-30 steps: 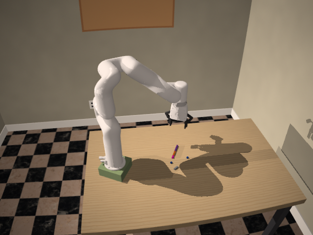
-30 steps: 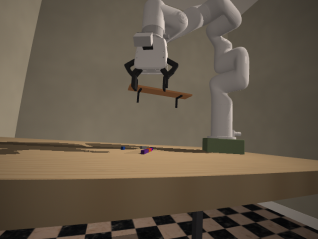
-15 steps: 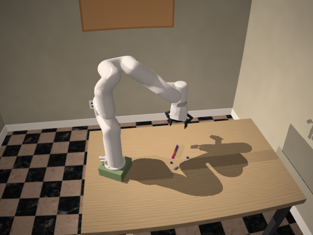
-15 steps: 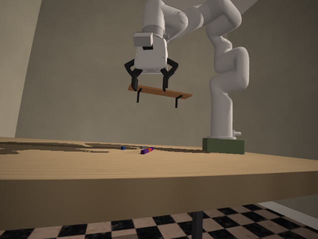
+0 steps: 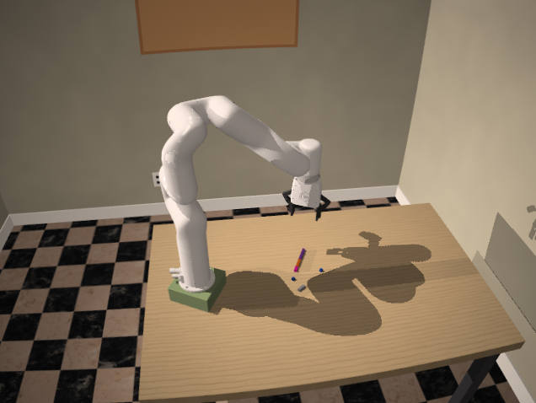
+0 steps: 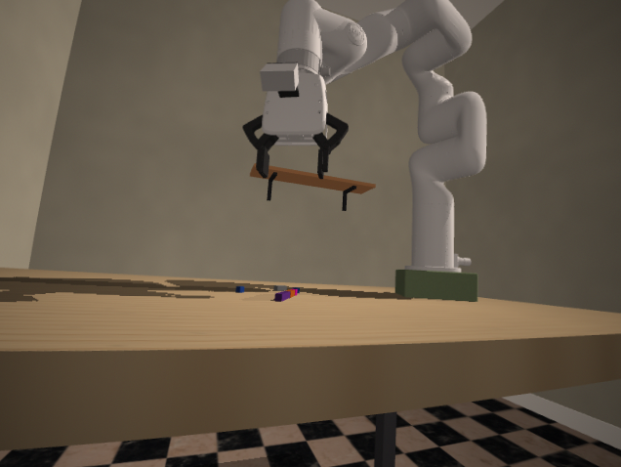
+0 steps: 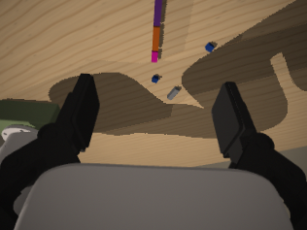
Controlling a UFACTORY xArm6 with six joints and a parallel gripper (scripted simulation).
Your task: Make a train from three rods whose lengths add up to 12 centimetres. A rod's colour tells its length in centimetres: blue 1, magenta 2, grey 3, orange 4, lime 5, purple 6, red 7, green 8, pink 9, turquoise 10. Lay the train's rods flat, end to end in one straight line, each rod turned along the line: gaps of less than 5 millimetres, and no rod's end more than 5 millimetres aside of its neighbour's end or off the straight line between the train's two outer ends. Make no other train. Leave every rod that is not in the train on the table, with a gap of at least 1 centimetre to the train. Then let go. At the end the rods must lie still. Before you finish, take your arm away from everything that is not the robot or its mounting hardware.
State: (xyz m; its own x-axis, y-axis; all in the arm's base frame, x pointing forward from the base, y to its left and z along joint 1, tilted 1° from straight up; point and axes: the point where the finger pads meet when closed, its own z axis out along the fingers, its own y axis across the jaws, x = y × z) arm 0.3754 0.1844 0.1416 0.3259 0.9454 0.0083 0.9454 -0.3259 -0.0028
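Train (image 5: 299, 260) (image 6: 287, 294) (image 7: 155, 39) lies flat; arm's logo (image 5: 303, 196) seems unreadable.

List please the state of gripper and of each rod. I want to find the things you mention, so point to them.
Gripper (image 5: 304, 212) (image 6: 291, 175) (image 7: 156, 92): open, raised, empty
Purple rod (image 5: 302, 254) (image 6: 281, 296) (image 7: 157, 13): flat, in line
Orange rod (image 5: 298, 262) (image 6: 292, 292) (image 7: 155, 39): flat, in line, middle
Magenta rod (image 5: 296, 269) (image 7: 154, 57): flat, in line
Grey rod (image 5: 301, 287) (image 6: 279, 288) (image 7: 174, 92): lying apart, slanted
Two blue rods (image 5: 320, 270) (image 6: 239, 289) (image 7: 210, 47): on table, apart
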